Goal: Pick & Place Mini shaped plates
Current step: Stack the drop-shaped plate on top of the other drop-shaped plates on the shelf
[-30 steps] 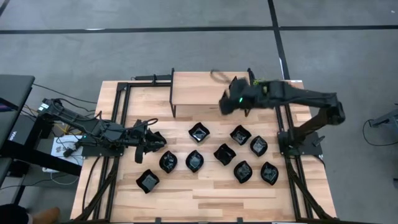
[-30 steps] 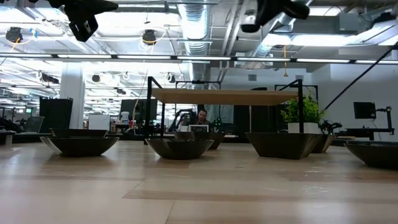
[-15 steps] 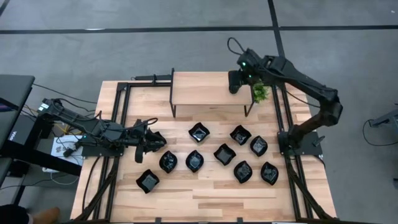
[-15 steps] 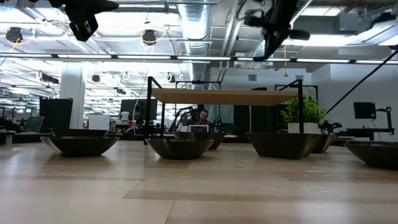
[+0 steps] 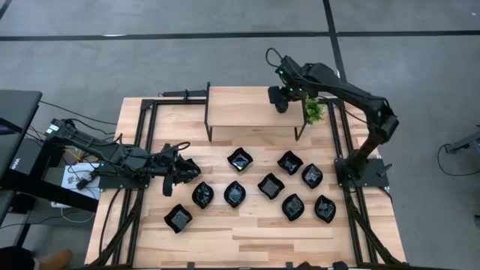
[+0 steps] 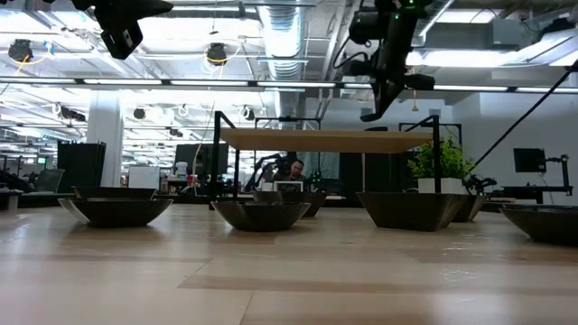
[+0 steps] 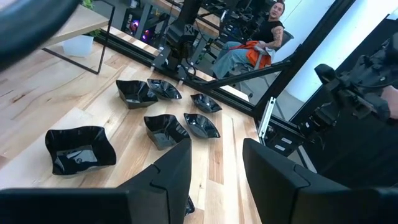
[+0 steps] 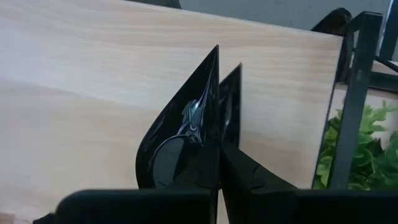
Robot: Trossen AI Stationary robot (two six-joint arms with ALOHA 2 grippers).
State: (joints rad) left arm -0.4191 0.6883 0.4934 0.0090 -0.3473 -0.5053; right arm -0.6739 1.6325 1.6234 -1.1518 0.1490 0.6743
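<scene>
right wrist view: glossy angular black plate [image 8: 186, 124]

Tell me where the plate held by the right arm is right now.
The plate is clamped in the right end effector, held above the right end of the raised wooden shelf, beside the small green plant.

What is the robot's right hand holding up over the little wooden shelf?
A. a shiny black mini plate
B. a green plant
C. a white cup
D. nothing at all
A. The right wrist view shows the right hand shut on a shiny black mini plate, pinched by its edge above the wooden shelf; the green plant stands beside the shelf, untouched.
</scene>
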